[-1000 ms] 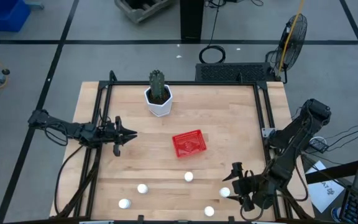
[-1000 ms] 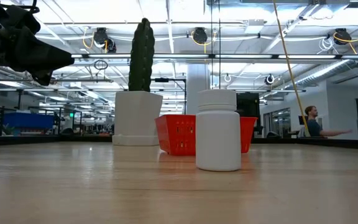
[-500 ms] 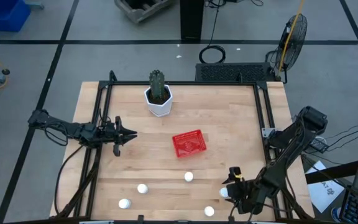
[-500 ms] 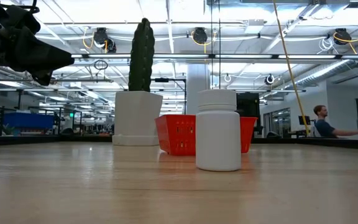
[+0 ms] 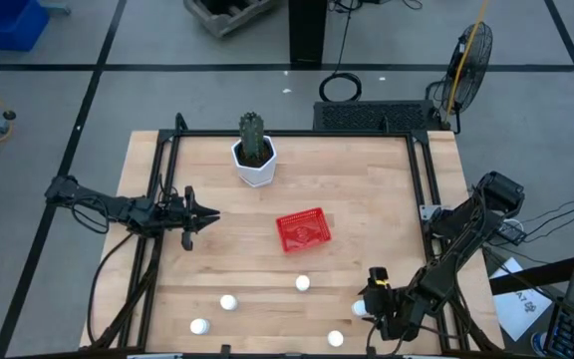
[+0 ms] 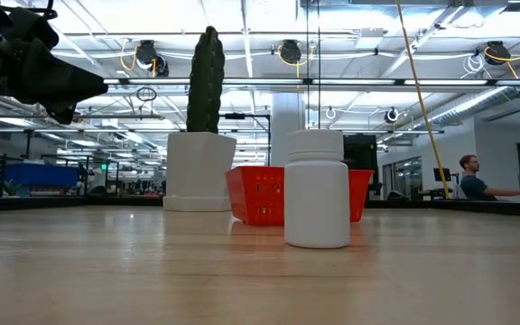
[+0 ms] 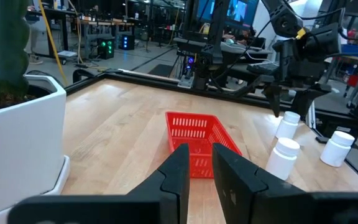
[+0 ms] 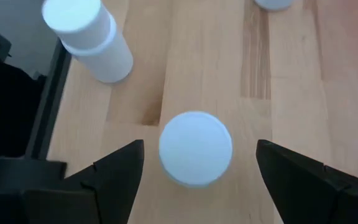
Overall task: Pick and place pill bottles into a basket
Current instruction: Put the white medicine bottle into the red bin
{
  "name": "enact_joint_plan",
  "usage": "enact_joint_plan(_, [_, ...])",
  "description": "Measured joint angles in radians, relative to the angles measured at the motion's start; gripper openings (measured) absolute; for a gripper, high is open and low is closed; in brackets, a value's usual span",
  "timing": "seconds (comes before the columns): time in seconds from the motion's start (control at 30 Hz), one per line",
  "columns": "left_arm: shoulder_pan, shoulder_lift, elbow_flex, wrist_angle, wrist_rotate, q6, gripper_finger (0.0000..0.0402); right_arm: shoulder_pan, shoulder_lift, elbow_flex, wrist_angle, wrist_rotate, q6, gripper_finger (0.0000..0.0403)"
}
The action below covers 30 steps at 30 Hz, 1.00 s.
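The wooden table (image 5: 347, 189) carries the white faceted cactus pot (image 5: 255, 165) toward its far edge, the red mesh basket (image 5: 301, 229) near the middle with nothing visibly in it, and five white pill bottles standing along the near edge, so no bottle is placed yet. Over the last second the right arm has folded in toward the table, and its right gripper (image 5: 375, 304) has come down toward the near-right bottle (image 5: 361, 309); that reads as lining up for a first grasp. The left gripper (image 5: 195, 216) has not moved: it waits at the left side, its fingers (image 7: 174, 175) a narrow slot apart. Only the right wrist view settles the grasp: the round cap (image 8: 196, 147) sits centred between two widely spread fingers (image 8: 114, 171), neither touching it, with another bottle (image 8: 87, 38) just beyond. The low view shows one bottle (image 6: 317, 189) upright before the basket, but no right gripper.
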Motion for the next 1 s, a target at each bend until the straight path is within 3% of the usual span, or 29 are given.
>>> enact_joint_plan(0.7, [0.0, 0.0, 0.001, 0.0, 0.0, 0.0, 0.0074, -0.002, 0.0, -0.062, 0.125, 0.009, -0.031, 0.0172])
enact_joint_plan(1.0, [0.0, 0.0, 0.001, 0.0, 0.0, 0.0, 0.0074, -0.008, -0.001, -0.062, 0.131, 0.091, -0.061, 0.0158])
